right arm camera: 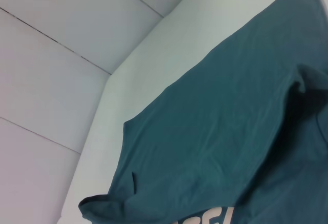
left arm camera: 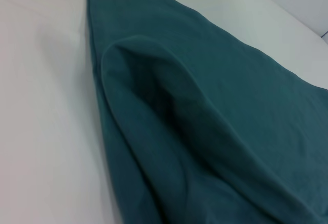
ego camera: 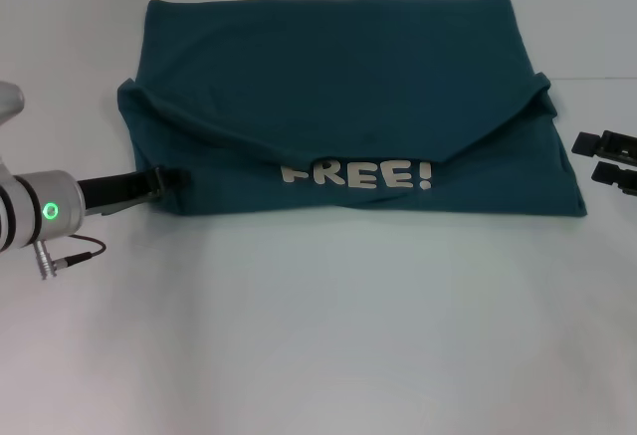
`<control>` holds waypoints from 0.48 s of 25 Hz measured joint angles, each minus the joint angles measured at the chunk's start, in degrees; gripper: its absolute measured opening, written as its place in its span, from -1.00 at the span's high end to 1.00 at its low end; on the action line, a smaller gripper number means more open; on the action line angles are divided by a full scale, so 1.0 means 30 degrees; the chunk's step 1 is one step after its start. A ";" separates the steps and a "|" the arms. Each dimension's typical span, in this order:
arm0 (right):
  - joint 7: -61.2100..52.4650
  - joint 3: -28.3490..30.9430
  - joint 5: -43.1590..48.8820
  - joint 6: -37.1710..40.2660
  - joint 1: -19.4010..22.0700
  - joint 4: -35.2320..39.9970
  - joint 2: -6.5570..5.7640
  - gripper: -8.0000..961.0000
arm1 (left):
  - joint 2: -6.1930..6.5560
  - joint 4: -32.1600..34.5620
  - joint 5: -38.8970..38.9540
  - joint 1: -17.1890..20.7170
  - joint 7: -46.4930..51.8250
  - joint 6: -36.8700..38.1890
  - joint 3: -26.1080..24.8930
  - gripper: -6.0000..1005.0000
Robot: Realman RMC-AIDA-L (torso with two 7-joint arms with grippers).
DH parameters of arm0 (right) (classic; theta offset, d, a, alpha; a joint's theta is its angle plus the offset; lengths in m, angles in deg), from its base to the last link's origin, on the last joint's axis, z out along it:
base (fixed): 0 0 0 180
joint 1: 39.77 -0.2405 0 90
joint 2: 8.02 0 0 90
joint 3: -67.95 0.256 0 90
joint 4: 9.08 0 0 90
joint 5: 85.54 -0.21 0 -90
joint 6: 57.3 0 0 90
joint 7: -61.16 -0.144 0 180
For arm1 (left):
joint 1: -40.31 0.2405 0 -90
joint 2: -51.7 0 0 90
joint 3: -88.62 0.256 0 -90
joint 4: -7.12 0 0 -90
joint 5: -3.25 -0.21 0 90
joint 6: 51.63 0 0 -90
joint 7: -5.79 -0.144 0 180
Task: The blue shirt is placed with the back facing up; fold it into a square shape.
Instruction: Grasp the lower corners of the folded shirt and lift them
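blue shirt point(ego camera: 338, 87): matt, soft knit cloth, lightly creased at the folds
"FREE!" lettering point(ego camera: 356, 173): flat white print, smoother than the cloth around it
table point(ego camera: 318, 335): smooth white surface, matt with faint sheen
left gripper point(ego camera: 167, 181): black matt fingers, seemingly plastic; silvery metal-look wrist behind
right gripper point(ego camera: 609, 159): black matt parts

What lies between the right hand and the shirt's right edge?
Only bare white table, per the head view: the right hand sits beside the dark teal-blue cotton T-shirt, apart from it.
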 joint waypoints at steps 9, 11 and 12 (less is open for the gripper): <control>0.0010 -0.0128 0.0066 -0.0046 0.0042 0.0003 -0.0112 -0.66 | -0.0005 0.0045 -0.0018 0.0151 -0.0139 0.0001 -0.0003 0.57; 0.0009 -0.0158 0.0081 -0.0030 0.0054 0.0005 -0.0120 -0.66 | -0.0005 0.0046 -0.0021 0.0160 -0.0143 0.0005 -0.0003 0.70; 0.0009 -0.0180 0.0109 -0.0023 0.0060 0.0004 -0.0126 -0.66 | -0.0001 0.0053 -0.0025 0.0192 -0.0169 0.0063 -0.0004 0.76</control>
